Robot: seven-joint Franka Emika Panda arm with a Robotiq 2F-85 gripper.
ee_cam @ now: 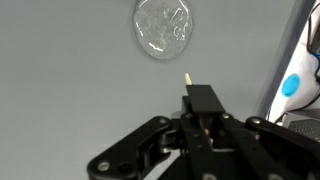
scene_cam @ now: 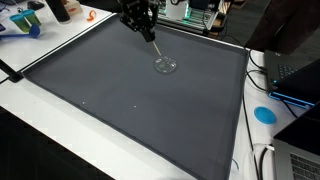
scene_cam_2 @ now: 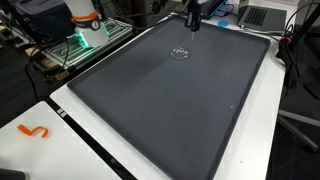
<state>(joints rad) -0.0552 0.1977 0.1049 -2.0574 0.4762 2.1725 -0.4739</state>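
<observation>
Currently the end effector [ee_cam: 203,103] is clamped shut on a thin pale stick [ee_cam: 187,77]. Wrist view shows the fingers pinched together, with the stick poking out past them towards the mat.

- In an exterior view the stick [scene_cam: 153,42] slants down and away from the end effector [scene_cam: 143,28].
- The tip sits just short of a clear round dish [scene_cam: 165,65], not touching it. In wrist view there is a visible gap between the tip and the dish [ee_cam: 162,27].
- Can't tell whether the tip touches the mat.
- The dish lies flat on a dark grey mat [scene_cam: 140,105], towards the mat's far edge. In an exterior view it shows as a small glint [scene_cam_2: 180,53] just below the end effector [scene_cam_2: 192,17].
- The mat covers most of a white bench [scene_cam: 60,140].
- A blue disc [scene_cam: 264,114] lies on the bench off the mat's side edge, well apart from the dish. It also shows at the edge of wrist view [ee_cam: 290,86].
- An orange squiggle-shaped piece [scene_cam_2: 35,131] lies on the bench near a corner of the mat.
</observation>
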